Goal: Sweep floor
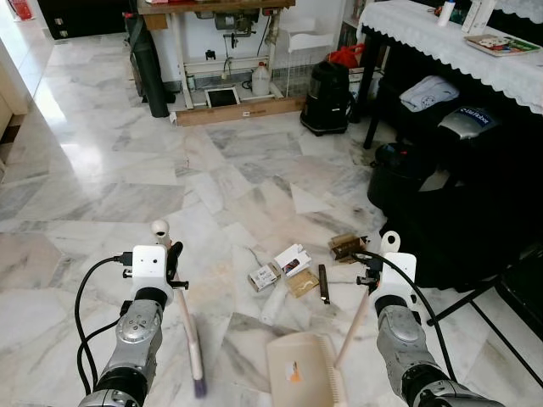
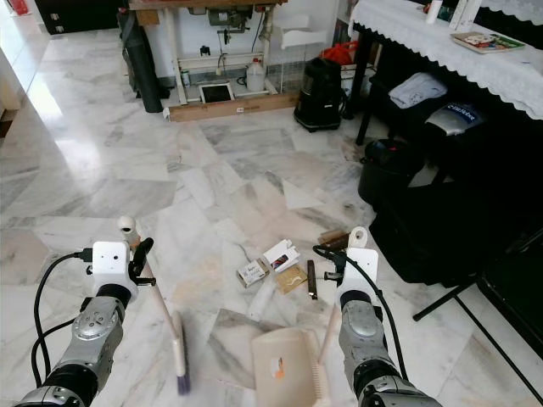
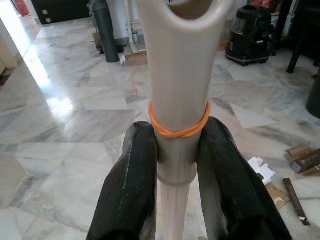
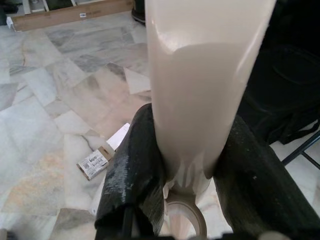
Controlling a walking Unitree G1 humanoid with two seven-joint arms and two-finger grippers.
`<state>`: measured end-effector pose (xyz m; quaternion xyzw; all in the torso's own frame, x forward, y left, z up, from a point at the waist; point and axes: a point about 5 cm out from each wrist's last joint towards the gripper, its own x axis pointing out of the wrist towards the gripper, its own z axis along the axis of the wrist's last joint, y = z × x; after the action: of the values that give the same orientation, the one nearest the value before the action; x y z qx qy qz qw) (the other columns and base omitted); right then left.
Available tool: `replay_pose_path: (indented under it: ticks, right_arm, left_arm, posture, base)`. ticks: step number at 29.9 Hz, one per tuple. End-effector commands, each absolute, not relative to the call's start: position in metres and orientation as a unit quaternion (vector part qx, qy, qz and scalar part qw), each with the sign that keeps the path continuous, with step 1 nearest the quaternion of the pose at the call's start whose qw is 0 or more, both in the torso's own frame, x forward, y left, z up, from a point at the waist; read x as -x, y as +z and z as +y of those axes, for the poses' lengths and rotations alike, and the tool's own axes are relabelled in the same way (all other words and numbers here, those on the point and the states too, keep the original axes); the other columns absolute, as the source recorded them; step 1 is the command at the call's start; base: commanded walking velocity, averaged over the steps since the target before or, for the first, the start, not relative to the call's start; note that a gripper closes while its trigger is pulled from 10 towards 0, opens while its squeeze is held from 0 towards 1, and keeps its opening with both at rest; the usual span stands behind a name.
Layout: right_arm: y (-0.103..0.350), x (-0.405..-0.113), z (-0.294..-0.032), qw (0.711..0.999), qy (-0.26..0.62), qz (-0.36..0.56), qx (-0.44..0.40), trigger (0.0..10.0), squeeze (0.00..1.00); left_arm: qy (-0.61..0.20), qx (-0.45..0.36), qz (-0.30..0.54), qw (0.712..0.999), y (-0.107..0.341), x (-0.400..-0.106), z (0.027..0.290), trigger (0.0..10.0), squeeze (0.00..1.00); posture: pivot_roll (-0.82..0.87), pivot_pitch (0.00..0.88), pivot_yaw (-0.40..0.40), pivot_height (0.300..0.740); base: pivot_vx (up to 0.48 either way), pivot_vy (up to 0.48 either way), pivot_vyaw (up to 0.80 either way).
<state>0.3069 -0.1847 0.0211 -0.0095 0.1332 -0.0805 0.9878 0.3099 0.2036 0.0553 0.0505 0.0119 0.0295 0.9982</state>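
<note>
My left gripper [image 1: 172, 257] is shut on the cream handle of a small broom [image 1: 188, 331], whose purple bristles [image 1: 199, 388] rest on the marble floor. The left wrist view has the two black fingers [image 3: 130, 185] clamped round the broom handle [image 3: 176, 105] below an orange rubber band. My right gripper [image 1: 373, 275] is shut on the handle of a beige dustpan [image 1: 304, 369], which lies on the floor between my arms. Litter lies just beyond the pan: small cardboard boxes [image 1: 278, 267], a brown box [image 1: 346, 247], a dark strip [image 1: 323, 283] and a white paper piece.
A white draped table [image 1: 475, 161] with bags and a folding stand fills the right side. A black vacuum cleaner [image 1: 327, 97] and a workbench [image 1: 222, 59] with a cardboard plank stand at the back. Open marble floor [image 1: 102, 170] stretches left and ahead.
</note>
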Motion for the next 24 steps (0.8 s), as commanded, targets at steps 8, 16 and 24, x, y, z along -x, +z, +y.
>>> replay_pose_path:
  ticks: [8,16,24]
  right_arm:
    - [0.0258,-0.3106,-0.1850,0.989,-0.084,0.124,0.001,10.0,0.00]
    - [0.0266,-0.3107,-0.1849,0.990,-0.081,0.119,0.006,10.0,0.00]
    - [0.0263,-0.3105,-0.1851,0.989,-0.083,0.120,0.002,10.0,0.00]
  left_arm:
    - [0.031,-0.053,0.004,0.998,0.0596,-0.3123,0.2057,10.0,0.00]
    - [0.032,-0.054,0.005,0.998,0.0593,-0.3122,0.2058,10.0,0.00]
    - [0.033,-0.054,0.006,0.998,0.0590,-0.3119,0.2058,10.0,0.00]
  posture:
    - [0.10,0.000,-0.017,0.740]
    - [0.10,0.000,-0.018,0.740]
    - [0.10,0.000,-0.019,0.740]
  base:
    - [0.060,0.000,-0.50]
    - [0.253,0.000,0.00]
    - [0.273,0.000,0.00]
